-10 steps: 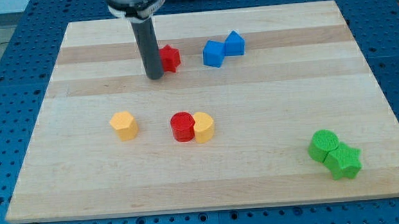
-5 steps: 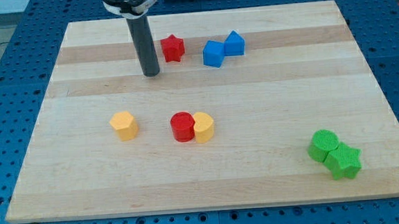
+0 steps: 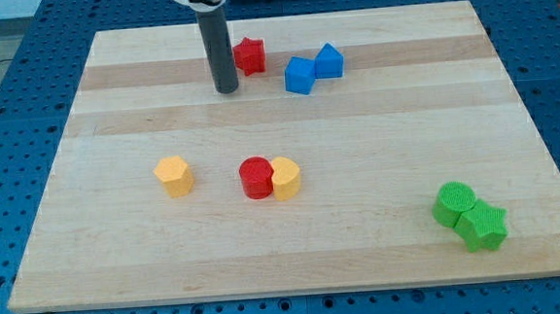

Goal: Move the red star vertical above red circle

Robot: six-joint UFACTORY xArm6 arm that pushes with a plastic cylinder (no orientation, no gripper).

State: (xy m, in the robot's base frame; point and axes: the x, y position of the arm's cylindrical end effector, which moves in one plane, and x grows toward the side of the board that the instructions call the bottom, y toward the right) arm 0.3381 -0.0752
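Note:
The red star [image 3: 248,55] lies near the view's top of the wooden board [image 3: 363,240], almost straight above the red circle [image 3: 256,177] in the view. My tip [image 3: 226,87] rests on the board just left of and slightly below the red star, close to it. The red circle sits near the board's middle, touching a yellow block [image 3: 285,178] on its right.
Two blue blocks [image 3: 313,68] sit together right of the red star. A yellow hexagon block [image 3: 174,175] lies left of the red circle. A green circle [image 3: 454,203] and a green star [image 3: 483,226] sit together at the lower right.
The red star has shifted up and slightly right. My tip moved left and then right and up, staying beside the star's left.

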